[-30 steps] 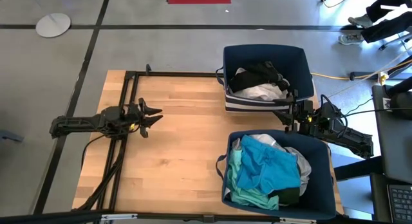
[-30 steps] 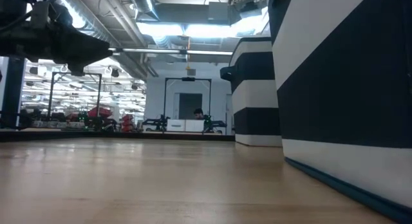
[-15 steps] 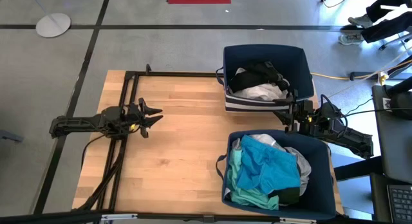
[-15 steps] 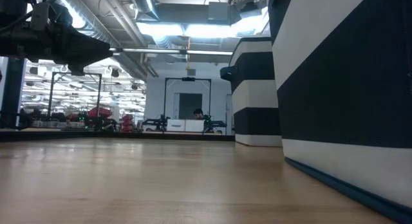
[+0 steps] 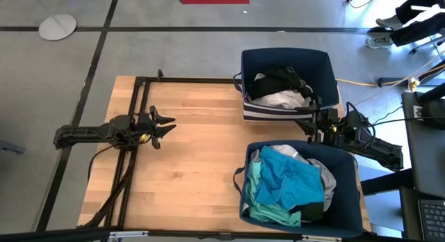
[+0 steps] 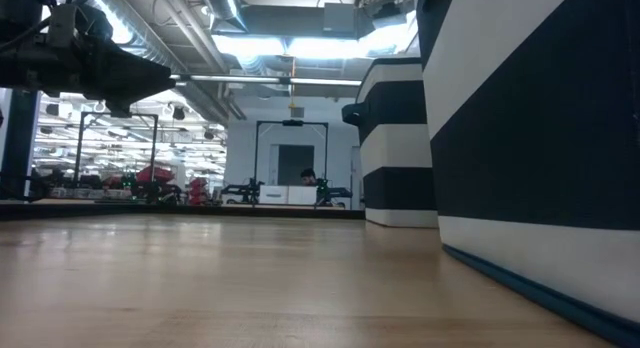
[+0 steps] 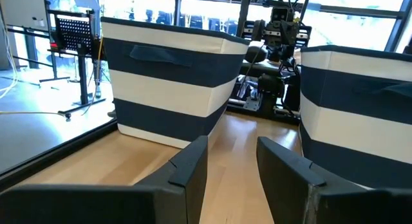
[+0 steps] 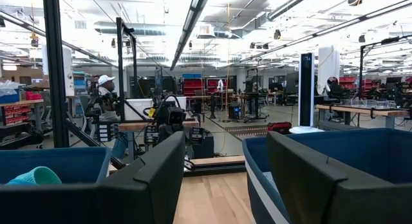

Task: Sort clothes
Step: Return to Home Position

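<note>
The clothes lay in two blue bins on the table's right side: teal ones in the near bin, black and white in the far bin. My right gripper hung between them, fingers apart. My left gripper hovered by the left edge, fingers also spread.

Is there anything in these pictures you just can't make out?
High view: whatever lies under the turquoise garment in the near bin; the top layers cover it.
Low view: contents of near bin and far bin; striped walls block them.
Left wrist view: the same; only bin walls show.
</note>
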